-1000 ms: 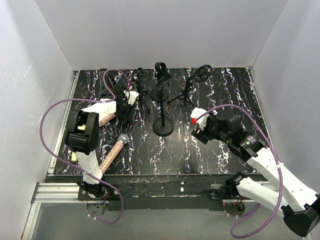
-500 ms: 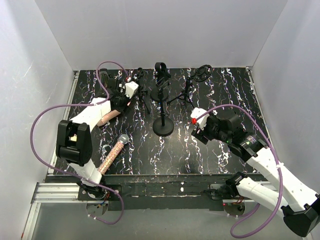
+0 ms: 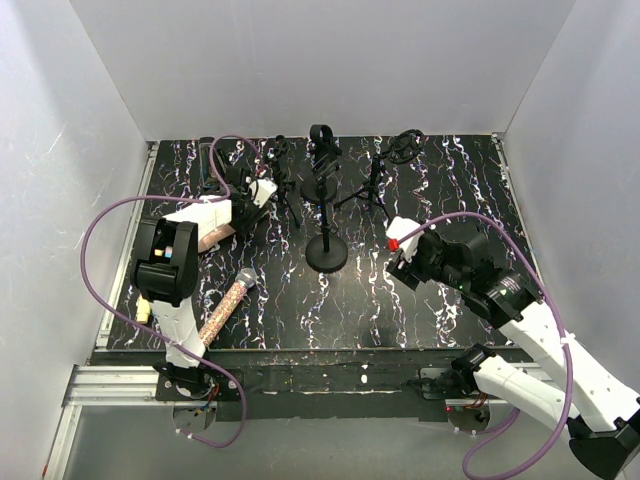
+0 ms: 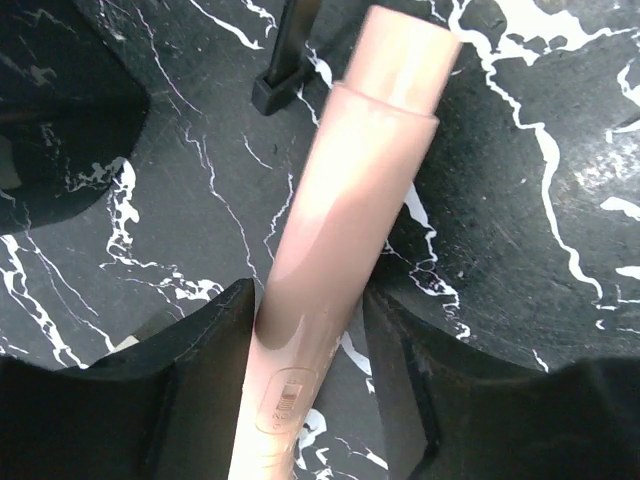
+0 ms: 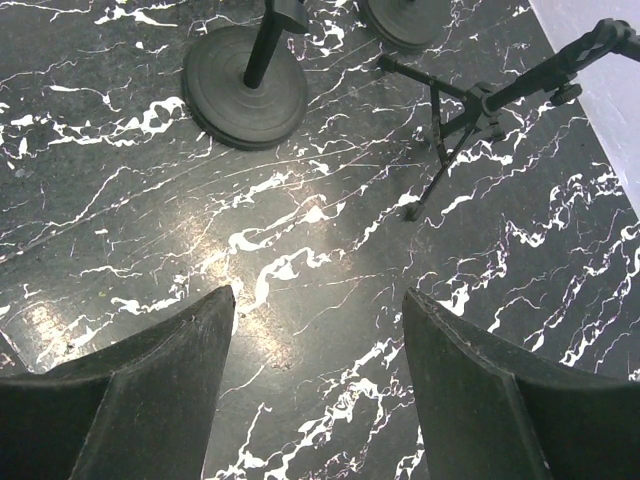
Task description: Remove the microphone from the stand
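Note:
A pale pink microphone lies slanted on the black marbled table, off any stand. In the top view the pink microphone pokes out from under the left arm. My left gripper straddles its handle. The left finger touches it, and a strip of table shows between the handle and the right finger. At the handle's far end is the foot of a tripod stand. My right gripper hangs open over bare table, right of a round-base stand.
A glittery microphone with a silver head lies near the front left. A second round-base stand and another tripod stand are at the back middle. White walls close in the table on three sides.
The left arm swung out toward the front left, then came back. Its gripper stayed over the pink microphone near the back left. The right gripper stayed nearly in place.

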